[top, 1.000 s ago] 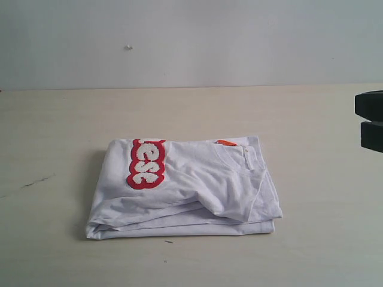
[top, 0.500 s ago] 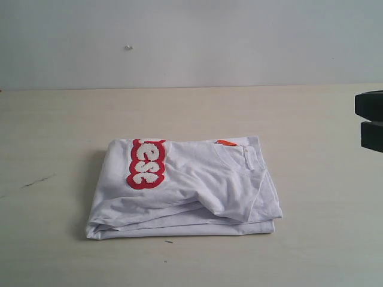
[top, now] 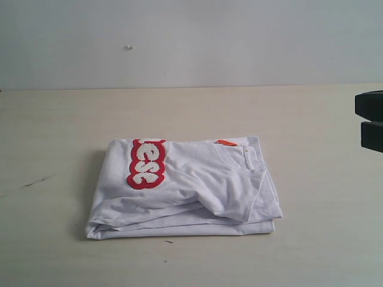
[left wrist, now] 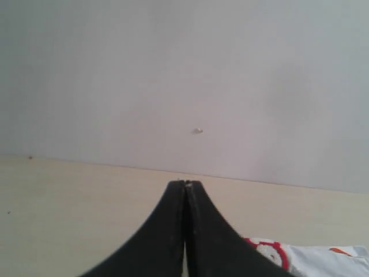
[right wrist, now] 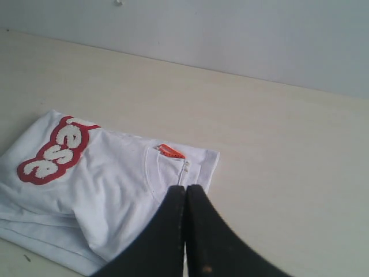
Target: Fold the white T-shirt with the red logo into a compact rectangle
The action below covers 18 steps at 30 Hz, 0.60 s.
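Note:
The white T-shirt (top: 191, 191) lies folded into a rough rectangle in the middle of the table, several layers stacked at its near edge. Part of the red logo (top: 146, 164) shows on its top left; it also appears in the right wrist view (right wrist: 53, 153) and at the edge of the left wrist view (left wrist: 270, 251). The small orange neck tag (top: 226, 143) and collar sit at the far right of the fold. My right gripper (right wrist: 185, 188) is shut and empty, held off the shirt's right side (top: 370, 121). My left gripper (left wrist: 185, 183) is shut and empty, away from the shirt.
The beige table (top: 311, 239) runs back to a plain grey wall (top: 239, 42). A dark scuff (top: 36, 181) marks the table at the left, and a small speck (top: 169, 242) lies just in front of the shirt.

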Each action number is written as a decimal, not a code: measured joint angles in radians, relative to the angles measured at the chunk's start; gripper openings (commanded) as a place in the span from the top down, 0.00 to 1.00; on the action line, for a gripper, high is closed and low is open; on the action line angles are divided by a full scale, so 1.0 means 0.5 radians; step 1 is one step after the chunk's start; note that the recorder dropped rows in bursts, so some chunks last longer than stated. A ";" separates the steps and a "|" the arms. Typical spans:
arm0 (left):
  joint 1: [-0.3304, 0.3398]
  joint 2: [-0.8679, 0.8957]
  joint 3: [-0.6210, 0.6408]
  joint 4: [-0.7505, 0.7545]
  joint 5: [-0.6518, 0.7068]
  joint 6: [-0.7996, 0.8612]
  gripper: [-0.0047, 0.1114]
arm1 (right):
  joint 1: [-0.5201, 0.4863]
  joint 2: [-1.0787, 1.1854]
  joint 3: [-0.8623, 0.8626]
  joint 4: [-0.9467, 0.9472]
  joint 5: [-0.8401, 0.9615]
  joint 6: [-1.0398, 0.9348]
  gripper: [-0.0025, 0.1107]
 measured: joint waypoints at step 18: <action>0.116 -0.344 0.377 0.414 0.284 -0.337 0.96 | 0.000 0.000 0.000 0.000 0.000 0.000 0.98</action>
